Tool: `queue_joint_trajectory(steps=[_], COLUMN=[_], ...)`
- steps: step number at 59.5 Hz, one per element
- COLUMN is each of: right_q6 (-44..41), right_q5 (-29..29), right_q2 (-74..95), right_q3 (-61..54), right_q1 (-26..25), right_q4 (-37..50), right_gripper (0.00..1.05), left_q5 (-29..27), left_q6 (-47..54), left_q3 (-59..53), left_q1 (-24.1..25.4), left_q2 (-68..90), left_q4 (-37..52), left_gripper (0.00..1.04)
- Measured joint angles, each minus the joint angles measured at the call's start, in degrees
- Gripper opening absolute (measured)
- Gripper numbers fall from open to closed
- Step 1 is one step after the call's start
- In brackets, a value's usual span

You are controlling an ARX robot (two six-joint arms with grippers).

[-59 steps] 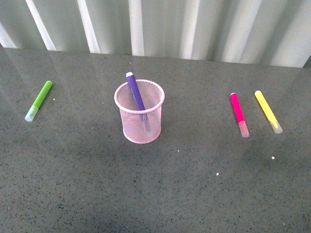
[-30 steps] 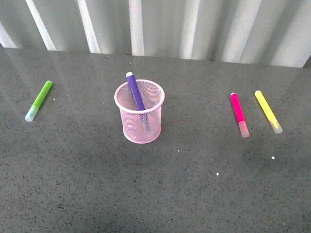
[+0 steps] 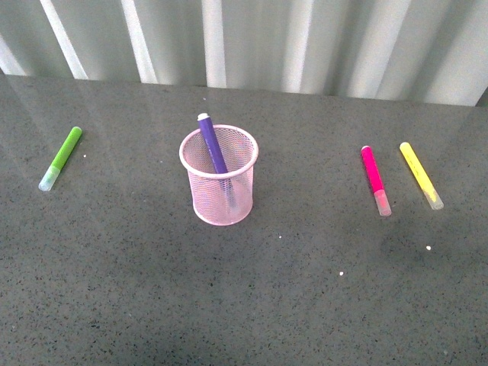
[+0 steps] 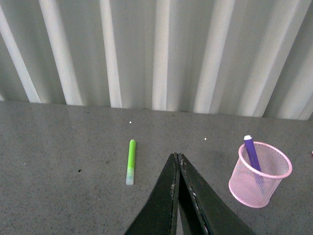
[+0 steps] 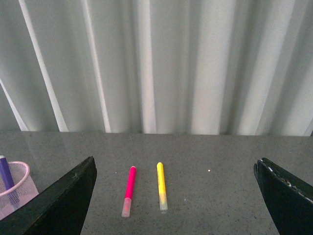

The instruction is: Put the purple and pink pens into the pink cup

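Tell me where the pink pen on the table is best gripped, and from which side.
Probably the middle of the magenta barrel of the pink pen, from above, closing across its width: it lies flat with its clear cap toward the robot, and the yellow marker lies apart, leaving room. The right gripper is open.

Diffuse, even light is filling the scene, no hard shadows. Glossy tabletop (image 3: 229, 305) is mirroring the pale curtain (image 3: 252, 46) as faint streaky glare along the back. Everything's looking sharp, undistorted.
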Motion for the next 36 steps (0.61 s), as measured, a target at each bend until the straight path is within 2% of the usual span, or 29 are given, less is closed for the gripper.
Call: queue_joint_trajectory(steps=[16,24,31,36], right_q6=[0.02,0.02,0.02,0.02], right_q5=[0.00,-0.02,-0.02,0.00], right_q2=[0.00,0.00,0.00,0.00], right_q3=[0.00,0.00,0.00,0.00], right_q1=[0.02,0.00,0.00,0.00], right_q4=[0.00,0.00,0.00,0.00], right_gripper=[0.98,0.98,0.98,0.98], left_q5=[0.00,-0.02,-0.02,0.00], left_q6=[-0.09,-0.04,-0.04,-0.04], left_q3=[0.00,0.00,0.00,0.00], left_q1=[0.00,0.00,0.00,0.00], left_q2=[-2.01,-2.03,-2.03,-2.03], left_q4=[-0.68,-0.68,-0.68,-0.68], left_gripper=[0.05,0.28,0.57,0.73])
